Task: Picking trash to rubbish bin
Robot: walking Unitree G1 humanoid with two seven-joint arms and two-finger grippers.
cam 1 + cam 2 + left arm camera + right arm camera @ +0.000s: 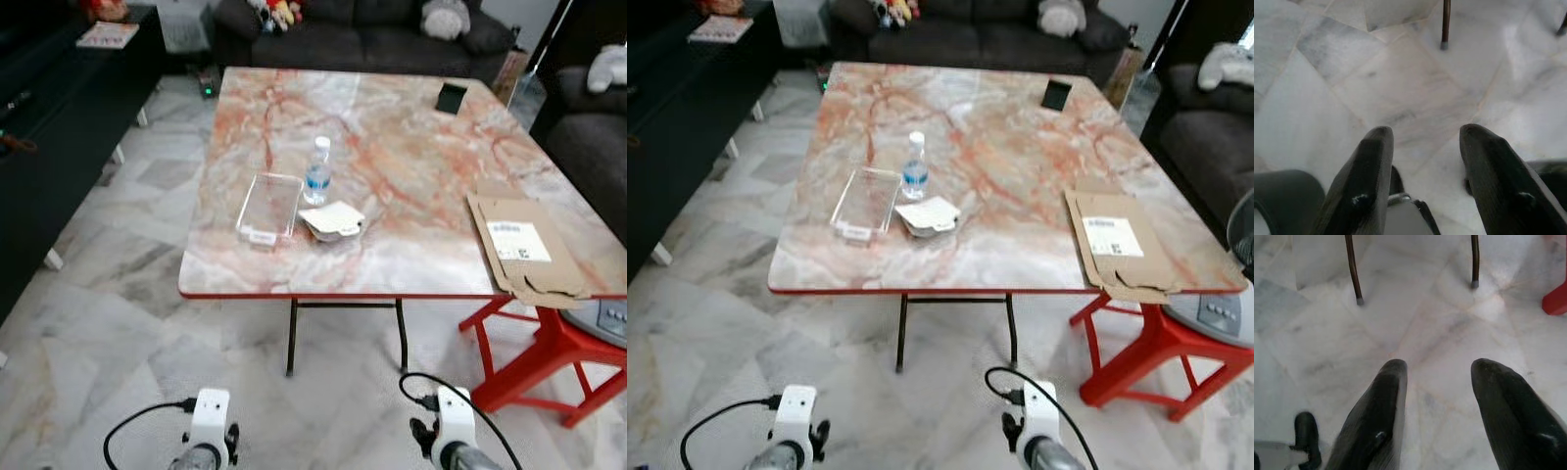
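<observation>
We record both arms held low in front of the robot, over the marble floor (88, 323) and short of the table (411, 264). The left gripper (1422, 166) stands wide, its two black fingers (1364, 181) well apart with nothing but floor tile between them; one dark table leg (1445, 24) stands ahead of it. The right gripper (1437, 406) is likewise spread wide and holds nothing; two table legs (1353, 269) stand ahead of it, and a corner of the red stool (1556, 298) lies off to its outer side.

The trash sits on the tabletop, ahead of and above both grippers and well apart from them. We note a clear plastic tray (269, 208) forward of the left gripper, near the table's front edge. A small water bottle (317, 171) stands upright just beside the tray, on the side toward the right gripper. A white crumpled food box (332, 221) lies just in front of the bottle, roughly between the two grippers' lines.

Further toward the right gripper's outer side, a flattened cardboard box (524, 250) overhangs the table's front edge above the red stool (549, 362). A dark phone-like object (451, 97) rests at the far edge. We cannot identify a rubbish bin.
</observation>
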